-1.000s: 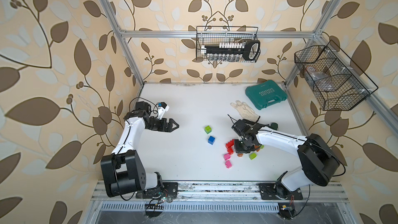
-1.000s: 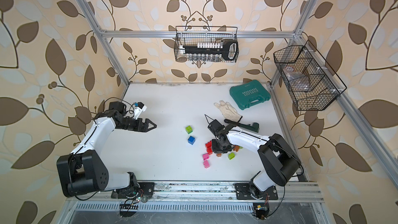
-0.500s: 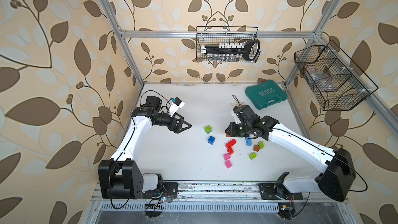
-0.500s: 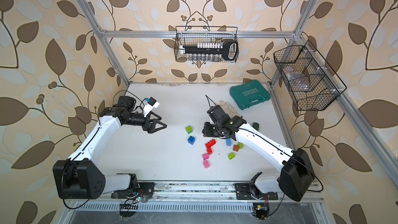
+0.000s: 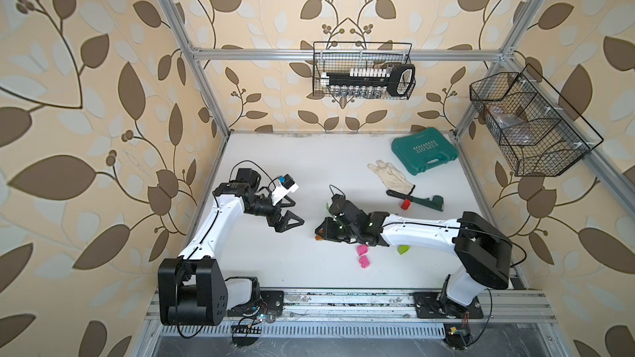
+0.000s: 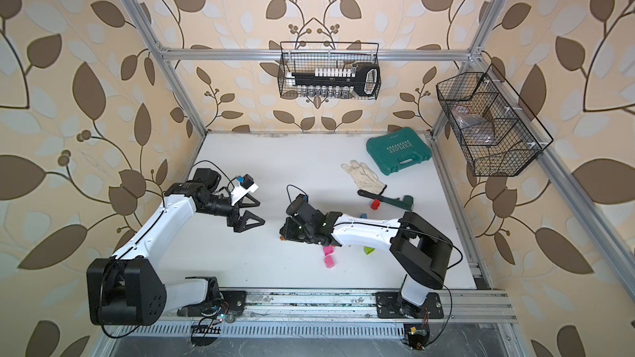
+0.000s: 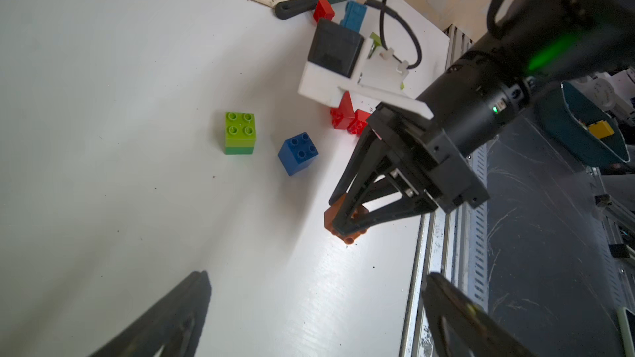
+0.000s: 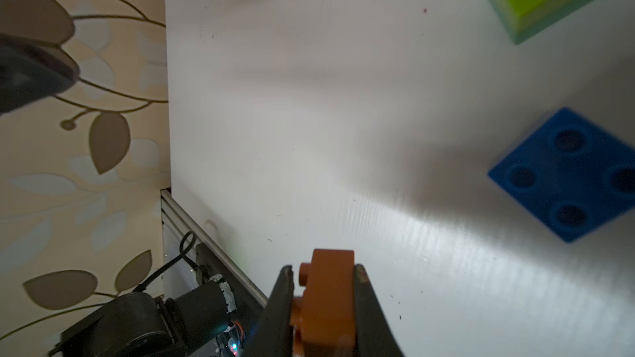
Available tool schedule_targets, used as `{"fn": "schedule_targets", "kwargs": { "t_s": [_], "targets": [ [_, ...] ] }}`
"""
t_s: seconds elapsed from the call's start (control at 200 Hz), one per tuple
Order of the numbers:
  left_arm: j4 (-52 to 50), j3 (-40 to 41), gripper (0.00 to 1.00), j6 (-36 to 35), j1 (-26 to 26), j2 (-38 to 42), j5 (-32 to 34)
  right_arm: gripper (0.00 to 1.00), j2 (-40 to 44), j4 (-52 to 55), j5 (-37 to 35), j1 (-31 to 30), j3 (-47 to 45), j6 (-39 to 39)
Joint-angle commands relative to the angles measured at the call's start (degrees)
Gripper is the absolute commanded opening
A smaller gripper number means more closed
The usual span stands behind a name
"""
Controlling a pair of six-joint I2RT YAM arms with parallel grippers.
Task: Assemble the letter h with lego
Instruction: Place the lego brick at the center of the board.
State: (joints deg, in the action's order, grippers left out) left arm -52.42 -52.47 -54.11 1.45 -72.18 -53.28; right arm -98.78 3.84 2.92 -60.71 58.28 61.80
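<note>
My right gripper (image 8: 324, 276) is shut on an orange lego brick (image 8: 326, 303), held just above the white table (image 5: 275, 166) near its middle, as the left wrist view shows on the brick (image 7: 345, 224). My left gripper (image 5: 297, 212) hangs open and empty a short way left of it, facing it. Beside the right gripper sit a lime-on-green brick (image 7: 239, 132) and a blue brick (image 7: 298, 153), hidden under the right arm in both top views. Red bricks (image 7: 347, 118) lie to the right of them. Two pink bricks (image 5: 363, 250) and a lime brick (image 5: 403, 249) lie by the right forearm.
A white glove (image 5: 390, 175), a dark green wrench (image 5: 417, 197) with a red brick (image 5: 406, 204) beside it, and a teal case (image 5: 424, 155) lie at the back right. Wire baskets (image 5: 364, 70) hang on the walls. The metal rail (image 5: 343, 300) runs along the front edge.
My right gripper has left the brick cluster and moved left with the orange brick. My left gripper has swung from the left wall toward the middle, still open.
</note>
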Motion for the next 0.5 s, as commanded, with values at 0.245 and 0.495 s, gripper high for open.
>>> {"fn": "schedule_targets", "kwargs": {
  "t_s": [0.245, 0.495],
  "targets": [
    [4.7, 4.7, 0.99, -1.2, 6.0, -0.3, 11.5, 0.20, -13.0, -10.4, 5.9, -0.1, 4.0, -1.2],
    [7.5, 8.5, 0.99, -4.8, 8.3, 0.7, 14.4, 0.27, -14.1, -12.5, 5.3, 1.5, -0.5, -0.4]
  ]
}}
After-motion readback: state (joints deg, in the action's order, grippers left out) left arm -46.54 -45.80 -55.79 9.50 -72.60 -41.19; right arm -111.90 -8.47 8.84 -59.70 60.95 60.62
